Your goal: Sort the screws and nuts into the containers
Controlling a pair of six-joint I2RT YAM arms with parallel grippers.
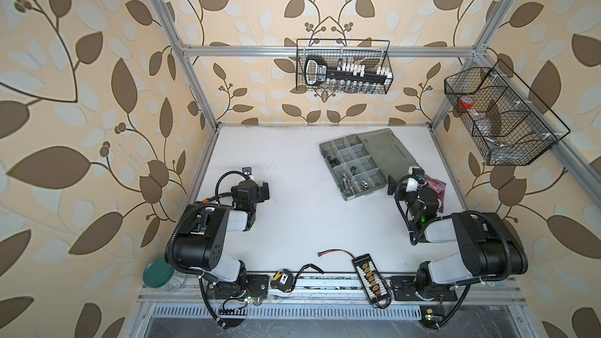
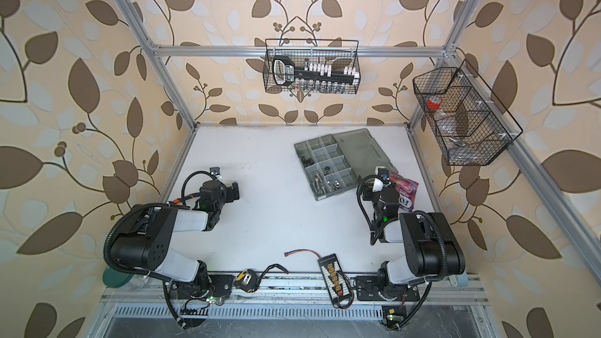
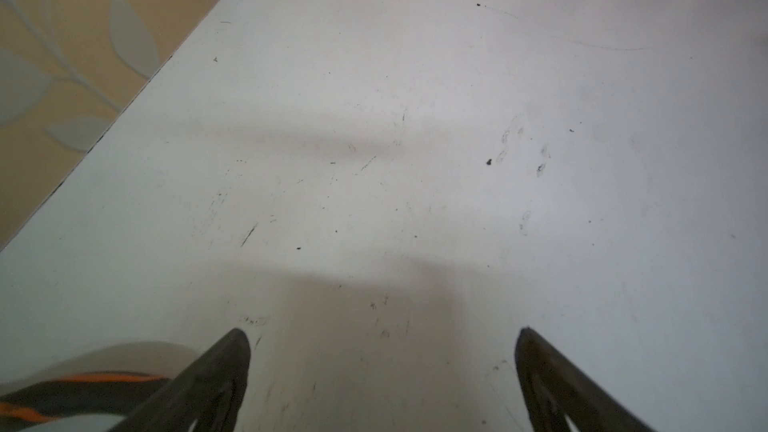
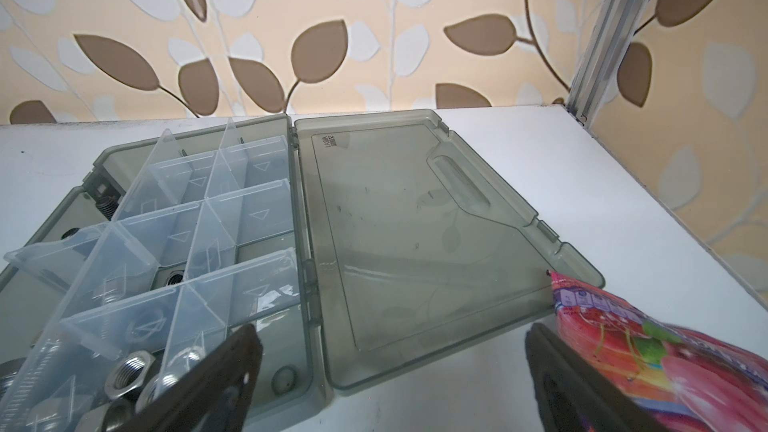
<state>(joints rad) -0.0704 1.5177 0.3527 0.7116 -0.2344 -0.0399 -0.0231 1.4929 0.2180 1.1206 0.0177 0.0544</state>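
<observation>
While leaf-patterned wallpaper backs it, the white table shows scuffs.

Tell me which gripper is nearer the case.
Right. The right gripper is open at the near edge of the case, beside a candy bag. The left gripper is open above the table, far across it from the case.
</observation>
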